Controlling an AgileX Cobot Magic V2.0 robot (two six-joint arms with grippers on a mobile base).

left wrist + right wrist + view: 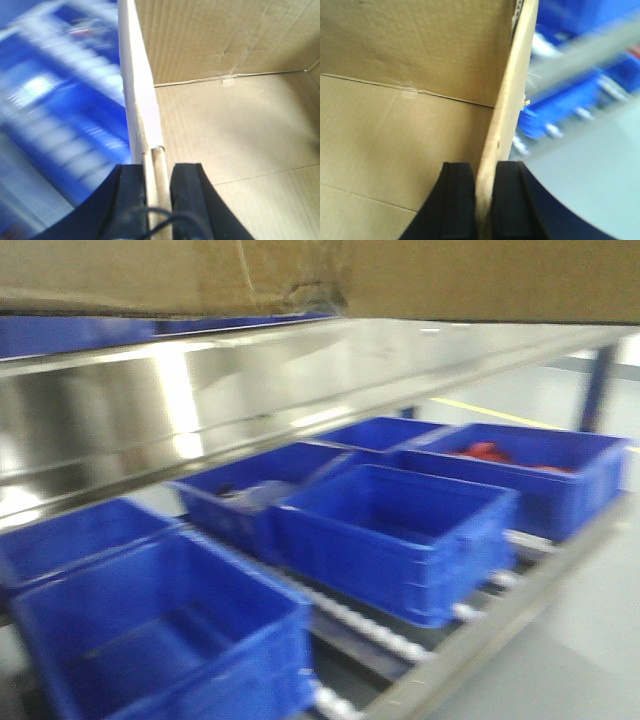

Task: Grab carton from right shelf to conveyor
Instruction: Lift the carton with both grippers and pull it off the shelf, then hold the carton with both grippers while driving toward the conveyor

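The left gripper (159, 175) and right gripper (485, 187) each clamp an opposite carton (235, 130) wall between their fingers (131, 195), probably to carry it level.

carton (400, 275): cropped by top edge, only a lower strip showing.
red contents (487, 452) of far blue bin (560, 480): blurred, possibly parts, unidentifiable.
left-wrist background: blue smear (60, 100), motion-blurred.

Blue bins (395, 540) on steel shelf (150, 410)
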